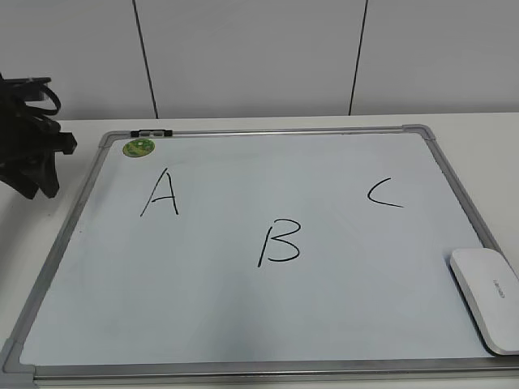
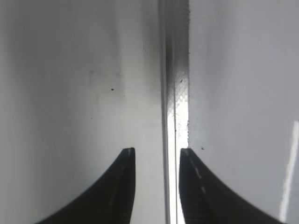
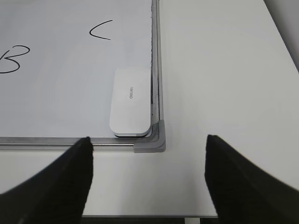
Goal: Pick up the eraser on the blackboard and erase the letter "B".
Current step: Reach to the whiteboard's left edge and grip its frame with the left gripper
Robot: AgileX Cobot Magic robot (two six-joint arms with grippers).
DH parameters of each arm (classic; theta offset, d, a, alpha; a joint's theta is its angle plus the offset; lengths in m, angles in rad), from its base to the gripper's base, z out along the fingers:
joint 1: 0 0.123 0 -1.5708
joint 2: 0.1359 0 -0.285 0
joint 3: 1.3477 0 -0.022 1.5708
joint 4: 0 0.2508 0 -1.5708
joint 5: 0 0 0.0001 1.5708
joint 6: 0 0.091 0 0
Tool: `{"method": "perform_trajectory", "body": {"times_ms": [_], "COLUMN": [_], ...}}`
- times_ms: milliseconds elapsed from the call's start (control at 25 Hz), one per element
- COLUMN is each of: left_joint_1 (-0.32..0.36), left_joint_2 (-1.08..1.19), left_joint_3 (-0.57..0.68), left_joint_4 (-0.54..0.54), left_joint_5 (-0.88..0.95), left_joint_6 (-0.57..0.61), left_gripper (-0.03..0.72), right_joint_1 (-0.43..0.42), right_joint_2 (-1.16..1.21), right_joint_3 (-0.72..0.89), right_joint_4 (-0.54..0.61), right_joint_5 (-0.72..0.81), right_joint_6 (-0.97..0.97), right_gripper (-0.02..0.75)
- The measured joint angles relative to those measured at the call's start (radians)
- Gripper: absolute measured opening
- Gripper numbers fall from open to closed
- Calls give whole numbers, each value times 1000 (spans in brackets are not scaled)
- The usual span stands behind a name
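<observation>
The blackboard (image 1: 365,284) is a white board in a grey frame, lying flat on the table. The black letter "B" (image 1: 280,241) is near its middle and shows at the left edge of the right wrist view (image 3: 11,59). The white eraser (image 1: 486,298) lies on the board's near right corner, against the frame (image 3: 131,101). My right gripper (image 3: 148,138) is wide open and empty, above the table just in front of that corner. My left gripper (image 2: 157,151) has a narrow gap, holds nothing and hangs over a strip of the board's frame. Its arm (image 1: 28,154) is at the far left.
A black "A" (image 1: 162,193) and a black "C" (image 1: 383,194) flank the B. A green round sticker (image 1: 139,147) and a small black clip (image 1: 152,132) sit at the board's far left corner. White table surrounds the board, and a white wall stands behind it.
</observation>
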Motion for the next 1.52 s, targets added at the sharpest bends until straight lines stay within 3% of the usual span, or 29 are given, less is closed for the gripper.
{"method": "perform_trajectory", "body": {"times_ms": [360, 1520], "left_joint_1": [0, 0], "left_joint_2": [108, 154], "left_joint_3": [-19, -30], "left_joint_4": [0, -46], "left_joint_5": [4, 8], "left_joint_6": [1, 24], "left_gripper": [243, 239], "right_joint_1": [0, 0], "right_joint_2": [0, 0], "right_joint_3": [0, 0], "right_joint_4": [0, 0], "right_joint_5": [0, 0], "right_joint_6": [0, 0], "right_gripper": [554, 554]}}
